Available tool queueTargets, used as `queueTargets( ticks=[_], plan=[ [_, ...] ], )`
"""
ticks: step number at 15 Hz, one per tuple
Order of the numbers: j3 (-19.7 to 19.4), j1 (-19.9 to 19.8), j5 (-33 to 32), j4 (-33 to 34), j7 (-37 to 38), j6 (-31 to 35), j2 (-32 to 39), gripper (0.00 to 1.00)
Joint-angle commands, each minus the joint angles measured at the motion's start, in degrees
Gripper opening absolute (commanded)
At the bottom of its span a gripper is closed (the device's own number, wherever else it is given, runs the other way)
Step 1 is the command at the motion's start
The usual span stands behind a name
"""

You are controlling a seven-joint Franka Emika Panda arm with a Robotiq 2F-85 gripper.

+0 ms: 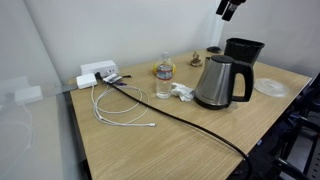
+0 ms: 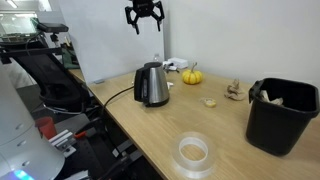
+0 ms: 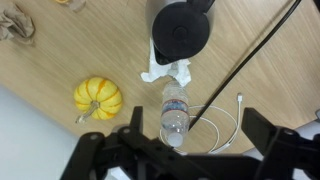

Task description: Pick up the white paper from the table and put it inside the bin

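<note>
gripper (image 2: pixel 146 24) spread wide, high abv table (image 1: pixel 150 150), white paper (image 1: pixel 181 92) by kettle (image 1: pixel 218 82)

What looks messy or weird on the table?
A crumpled white paper lies loose between the water bottle and the kettle, like litter. A black cable trails across the table and off its edge, and a white cable sprawls in loops. Nothing looks spilled or broken.
</note>
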Motion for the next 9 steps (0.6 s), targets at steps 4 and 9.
queueTargets(
  ticks=[4, 9],
  plan=[
    [2.90, -0.19, 1.84, 2.69, -2.60, 12.24, 12.69, 1.00],
    [6.43, -1.56, 4.60, 5.20, -1.94, 19.38, 22.09, 1.00]
  ],
)
